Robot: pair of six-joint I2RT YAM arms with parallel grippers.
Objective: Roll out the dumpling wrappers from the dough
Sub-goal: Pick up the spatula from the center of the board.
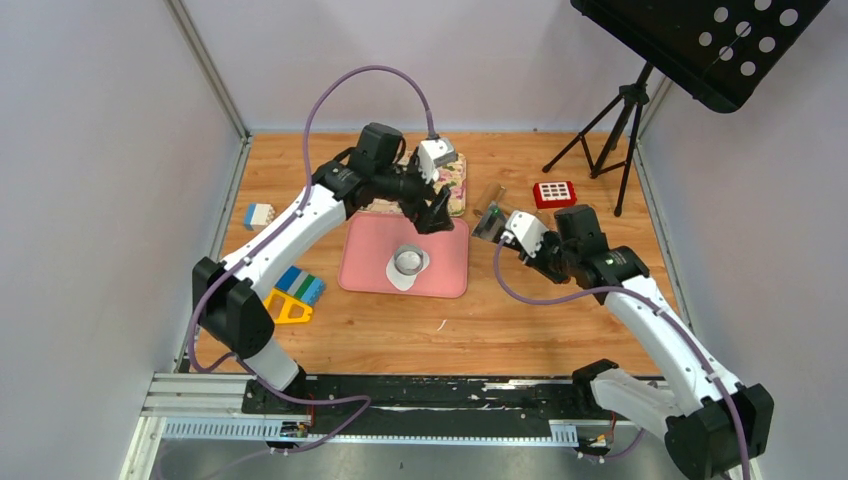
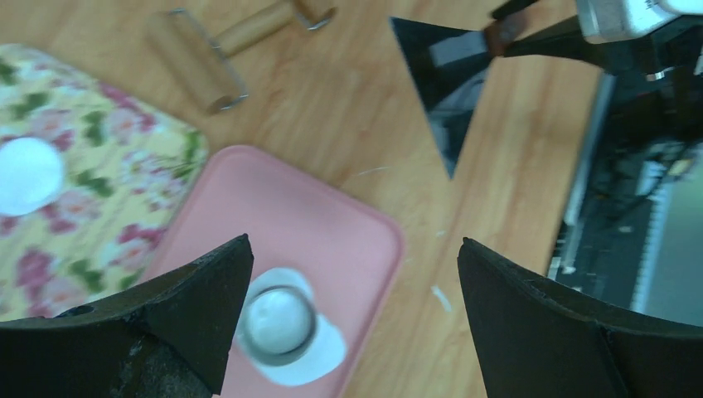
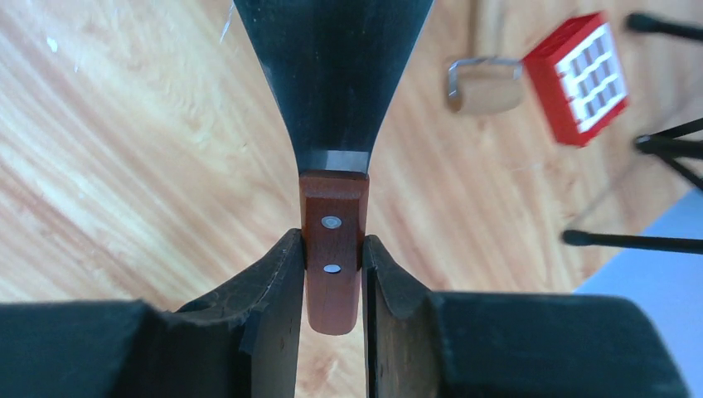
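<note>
Cutting step: a small metal ring cutter (image 2: 278,327) sits in the flat white dough sheet (image 2: 327,356) on the pink rounded mat (image 2: 315,215), mid-table. Left gripper (image 2: 355,249) hangs above it, jaws wide, empty. Right gripper (image 3: 333,249), right of the mat, clamps a dark triangular-bladed scraper (image 3: 332,75) by its wooden handle. One round white wrapper (image 2: 29,174) lies on the floral board (image 2: 108,191), far side. Next, likely: lift the cutter and slide the blade under the disc.

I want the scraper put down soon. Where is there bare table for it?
Roomiest: the bare table between the pink mat and the black rail at the near edge. Also free: the back left corner behind the white-and-blue block. Crowded: back right, where the floral board, roller, red block and tripod sit close.
</note>
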